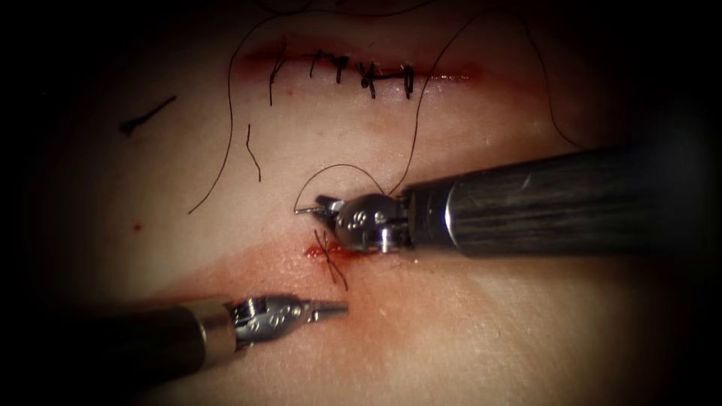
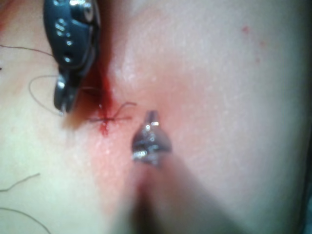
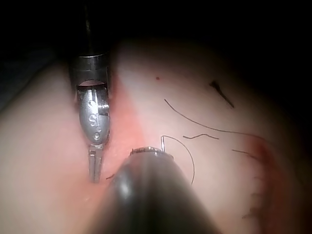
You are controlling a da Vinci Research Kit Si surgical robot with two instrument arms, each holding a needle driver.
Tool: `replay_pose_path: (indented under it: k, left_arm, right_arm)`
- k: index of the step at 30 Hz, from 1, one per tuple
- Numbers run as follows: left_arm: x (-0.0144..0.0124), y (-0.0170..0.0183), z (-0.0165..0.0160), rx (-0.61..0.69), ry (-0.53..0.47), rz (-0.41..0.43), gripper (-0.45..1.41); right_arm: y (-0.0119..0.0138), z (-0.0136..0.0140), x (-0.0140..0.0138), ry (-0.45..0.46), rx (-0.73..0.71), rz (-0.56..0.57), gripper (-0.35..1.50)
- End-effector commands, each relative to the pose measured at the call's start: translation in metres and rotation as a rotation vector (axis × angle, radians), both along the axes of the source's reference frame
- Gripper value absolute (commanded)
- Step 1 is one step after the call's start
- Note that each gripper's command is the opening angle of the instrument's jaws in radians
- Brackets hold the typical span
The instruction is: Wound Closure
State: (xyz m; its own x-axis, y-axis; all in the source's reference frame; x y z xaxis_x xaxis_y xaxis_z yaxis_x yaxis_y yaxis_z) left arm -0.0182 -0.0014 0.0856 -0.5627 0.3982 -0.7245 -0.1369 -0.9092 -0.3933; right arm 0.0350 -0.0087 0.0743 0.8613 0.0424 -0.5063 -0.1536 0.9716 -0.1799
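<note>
Tissue (image 1: 466,331) was pale pink; red fluid (image 1: 320,254) stained cut; thread (image 1: 226,143) was black; right end effector (image 1: 312,209) silver, shaft (image 1: 541,199) dark grey, streaked.

Endoscope above-front, wrist views close along shafts, all sharing the cut (image 1: 331,256)

above my work i see another cut (image 1: 451,76), closed by a row of dark stitches (image 1: 368,75). a loose dark scrap (image 1: 147,116) lies well left of it, and a small red speck (image 1: 136,226) sits lower down.
</note>
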Motion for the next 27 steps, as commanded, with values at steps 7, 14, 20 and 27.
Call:
replay_pose_path:
  k: [7,14,20,27]
  left_arm:
    - [-0.0006,-0.0005,0.0006,0.002,-0.002,0.001,-0.45]
    - [-0.0007,-0.0005,0.0006,0.002,-0.002,0.001,-0.45]
    - [-0.0007,-0.0005,0.0005,0.003,-0.002,0.001,-0.45]
    - [-0.0007,-0.0005,0.0005,0.003,-0.002,0.001,-0.45]
  right_arm:
    - [-0.0001,-0.0004,0.0003,0.042,0.028,-0.047,-0.35]
    - [0.0013,-0.0006,-0.0008,0.26,0.063,-0.058,-0.35]
    - [0.0025,0.0,-0.0013,0.371,0.162,-0.047,-0.35]
    - [0.002,0.0005,-0.0017,0.398,0.215,-0.06,-0.35]
